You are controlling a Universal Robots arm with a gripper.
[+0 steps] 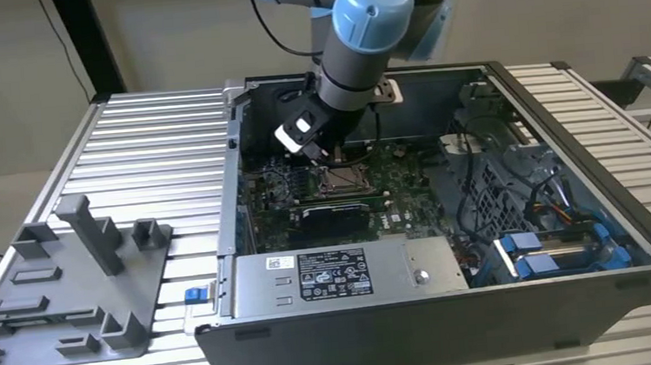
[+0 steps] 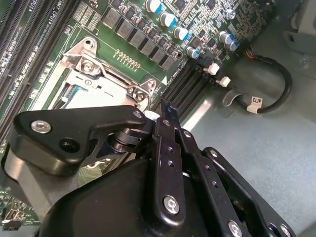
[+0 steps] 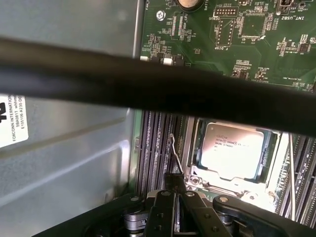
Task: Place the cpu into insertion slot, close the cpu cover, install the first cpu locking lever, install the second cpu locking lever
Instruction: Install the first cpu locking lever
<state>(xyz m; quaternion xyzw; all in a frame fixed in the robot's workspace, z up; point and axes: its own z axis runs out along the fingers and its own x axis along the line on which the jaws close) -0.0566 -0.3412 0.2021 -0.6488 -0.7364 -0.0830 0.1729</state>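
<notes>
The arm reaches down into the open computer case (image 1: 614, 299), which sits on the ribbed metal tabletop (image 1: 148, 144). The hand (image 1: 321, 155) is low over the green circuit board (image 1: 401, 176), at the edge of the insertion slot (image 1: 343, 178) that lies toward the exterior view's left.

In the first wrist view the cpu (image 3: 237, 148) is seated flat in the slot, silvery top up and square to the rim. It is just beside the hand (image 3: 175, 180), not in it. A thin wire locking lever (image 3: 174, 150) rises at a slant beside the slot, between the cpu and the long black rectangular slots (image 3: 153, 143). Its lower end runs straight down to the tips of the hand. The fingers are drawn narrow, close together, and they look pinched on that 1 wire. A thick black cable (image 3: 158, 84) crosses the near foreground of this view.

The second wrist view agrees: the hand (image 2: 165, 106) comes to a slim point at a corner of the slot's silver rim (image 2: 94, 71), with its dark fingers (image 2: 165, 143) side by side and touching.

Away from the hand, a grey metal box with a white label (image 1: 345, 272) fills the case's near side. A grey parts fixture (image 1: 66, 290) sits on the tabletop well apart, toward the exterior view's left.
</notes>
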